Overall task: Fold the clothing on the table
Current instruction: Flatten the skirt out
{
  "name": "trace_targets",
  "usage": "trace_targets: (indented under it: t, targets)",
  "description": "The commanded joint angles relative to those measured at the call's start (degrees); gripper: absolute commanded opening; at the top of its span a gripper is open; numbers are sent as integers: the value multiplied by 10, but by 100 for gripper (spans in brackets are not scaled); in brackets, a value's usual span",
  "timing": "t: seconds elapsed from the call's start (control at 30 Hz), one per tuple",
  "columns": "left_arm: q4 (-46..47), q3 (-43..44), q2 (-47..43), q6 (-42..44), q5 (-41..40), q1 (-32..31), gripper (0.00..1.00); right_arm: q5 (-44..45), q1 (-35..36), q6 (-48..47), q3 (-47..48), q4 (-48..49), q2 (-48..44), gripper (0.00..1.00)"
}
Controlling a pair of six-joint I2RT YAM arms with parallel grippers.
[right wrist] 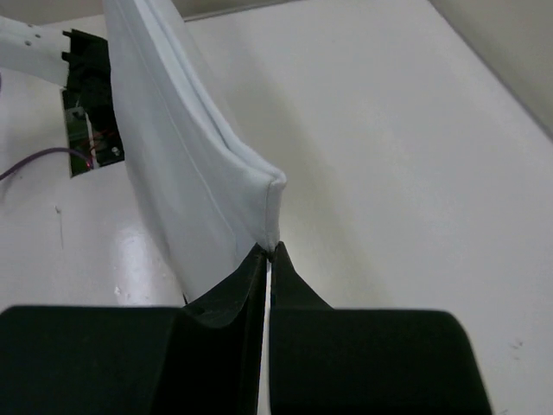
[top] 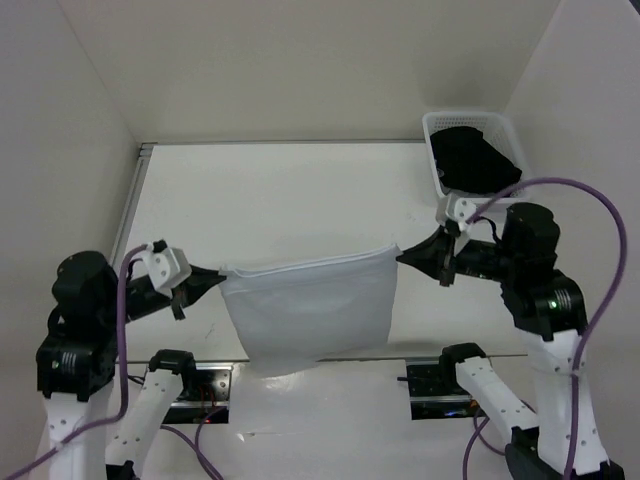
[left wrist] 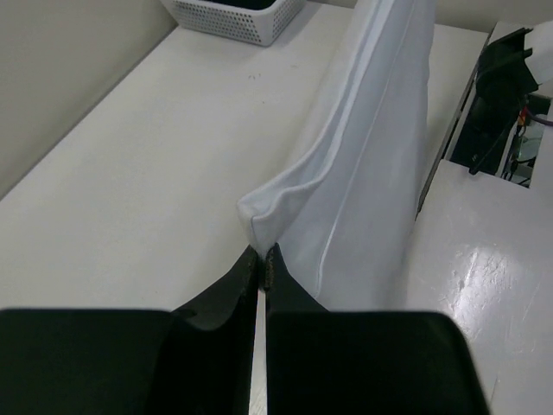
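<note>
A flat white surface (top: 280, 200) is seen from above, closed in by plain pale walls (top: 300, 60) on the left, far and right sides. A metal rail (top: 128, 215) is fitted along its left edge and continues along the far edge. One white lattice basket (top: 435, 150) is placed in the far right corner of the surface, and one black garment (top: 475, 160) is bundled inside it. One piece of white clothing (top: 310, 310) is counted. It is held up over the near middle of the surface, stretched as a wide sheet between the two arms, with its top edge pulled nearly straight from left to right and its lower part hanging down at the near edge. Whether its lower edge touches the surface cannot be told. Two grippers are counted. The left gripper (top: 220, 272) is pinched narrowly on the upper left corner of the clothing, with the folded corner gathered at its tips in the left wrist view. The right gripper (top: 400, 256) is clamped tightly on the upper right corner, where a stitched hem line is visible in the right wrist view.
</note>
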Motion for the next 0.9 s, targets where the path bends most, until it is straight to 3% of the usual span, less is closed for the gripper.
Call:
trace_targets:
  t: [0.0,0.3,0.47,0.87]
  targets:
    - [58,-28,64,-12,-24,6,6,48,-8,11,-29,60,63,0]
    - [238,-94,248,-23,-122,1,6,190,5,22,-54,221,206,0]
    - [313,-117,367,-12,-154,1,5,209,10,22,-15,246,364,0]
    - [389,37,688,-15,-180,38,0,271,44,18,92,332,633,0]
